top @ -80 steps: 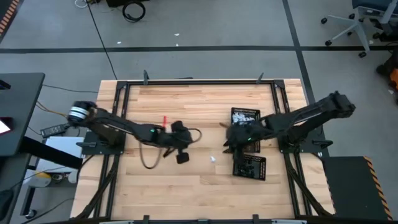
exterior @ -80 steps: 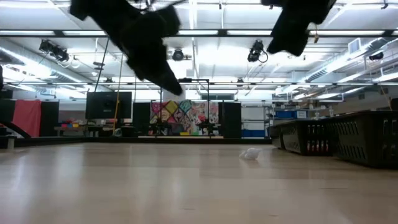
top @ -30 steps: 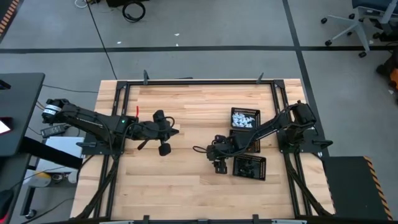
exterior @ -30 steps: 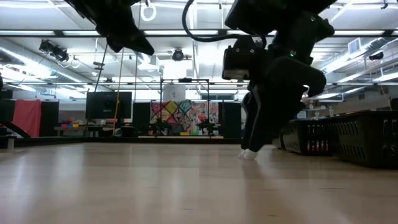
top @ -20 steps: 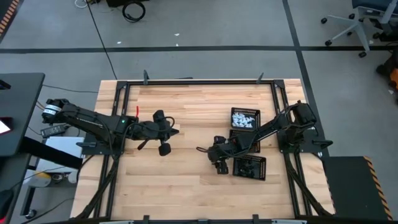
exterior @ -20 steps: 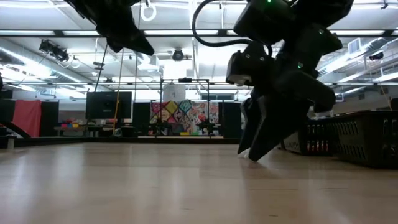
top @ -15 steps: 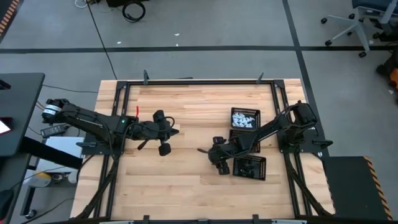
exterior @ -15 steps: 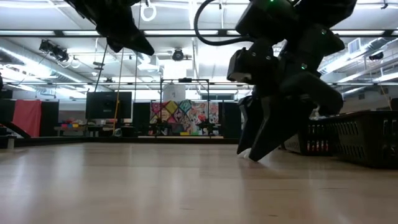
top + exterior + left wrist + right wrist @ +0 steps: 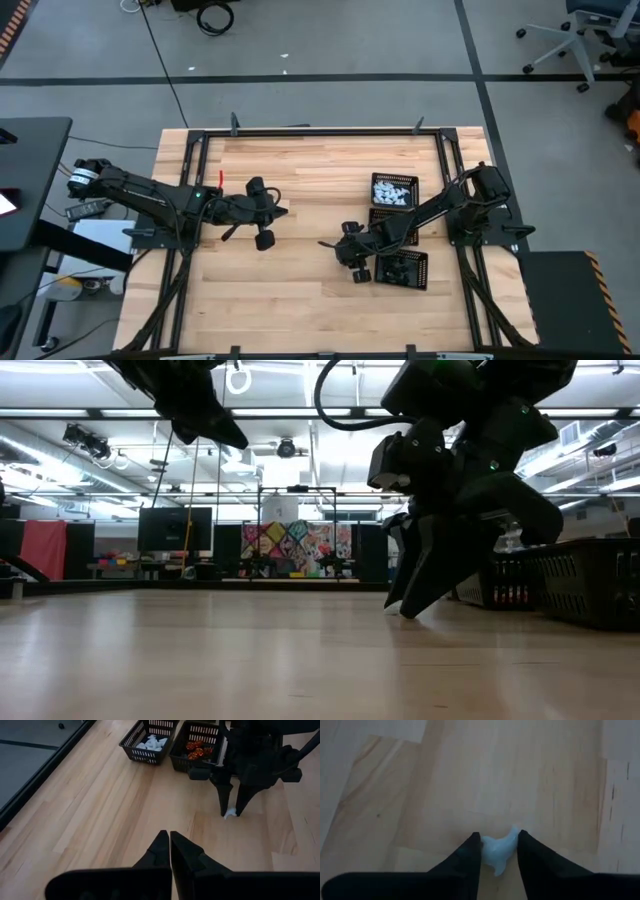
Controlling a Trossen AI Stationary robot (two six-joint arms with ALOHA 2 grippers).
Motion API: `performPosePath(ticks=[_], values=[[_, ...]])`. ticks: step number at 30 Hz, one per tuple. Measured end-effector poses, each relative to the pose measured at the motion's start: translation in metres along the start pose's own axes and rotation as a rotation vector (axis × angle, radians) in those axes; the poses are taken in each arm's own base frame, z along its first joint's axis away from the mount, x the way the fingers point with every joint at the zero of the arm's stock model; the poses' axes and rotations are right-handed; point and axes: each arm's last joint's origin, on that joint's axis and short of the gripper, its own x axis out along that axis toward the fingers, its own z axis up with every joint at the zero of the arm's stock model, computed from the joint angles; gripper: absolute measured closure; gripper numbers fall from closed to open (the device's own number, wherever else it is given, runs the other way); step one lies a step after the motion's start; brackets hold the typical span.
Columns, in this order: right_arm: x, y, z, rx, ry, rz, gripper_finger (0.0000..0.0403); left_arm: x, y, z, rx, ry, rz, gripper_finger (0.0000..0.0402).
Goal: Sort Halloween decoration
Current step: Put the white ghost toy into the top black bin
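A small white Halloween decoration (image 9: 497,851) lies on the wooden table, left of three black mesh trays. My right gripper (image 9: 497,847) slants down over it, its fingers closed in on both sides of it; the left wrist view shows the decoration (image 9: 229,813) at the fingertips. In the high view this gripper (image 9: 344,256) is near the table's middle. My left gripper (image 9: 283,208) waits shut above the table's left half, holding nothing, its fingertips (image 9: 167,836) together. My right gripper pinches the white decoration's two sides (image 9: 487,851) between its two fingers (image 9: 470,847). They come from above, slanting down from the table's right side. The decoration rests on the tabletop between the fingertips.
A tray of white pieces (image 9: 393,190) stands at the right, with a tray of orange pieces (image 9: 197,745) beside it and a tray of dark pieces (image 9: 402,268) nearer. Bare wood spreads left of and in front of the right gripper.
My right gripper has rolled at the wrist and tipped steeper over the white decoration, sinking far down. Its fingers have come down on either side of the piece and drawn in on it. The decoration has stayed in place on the table.
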Motion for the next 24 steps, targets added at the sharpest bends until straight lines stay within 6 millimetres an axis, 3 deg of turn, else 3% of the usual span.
performPosePath(ticks=[11, 24], values=[[-0.006, -0.003, 0.005, -0.012, 0.012, -0.021, 0.0278, 0.0, 0.0, 0.0, 0.001, 0.0, 0.0, 0.0402], [-0.021, -0.019, 0.026, -0.034, 0.099, -0.043, 0.0277, 0.0, 0.0, 0.0, 0.008, 0.001, 0.0, 0.0402]])
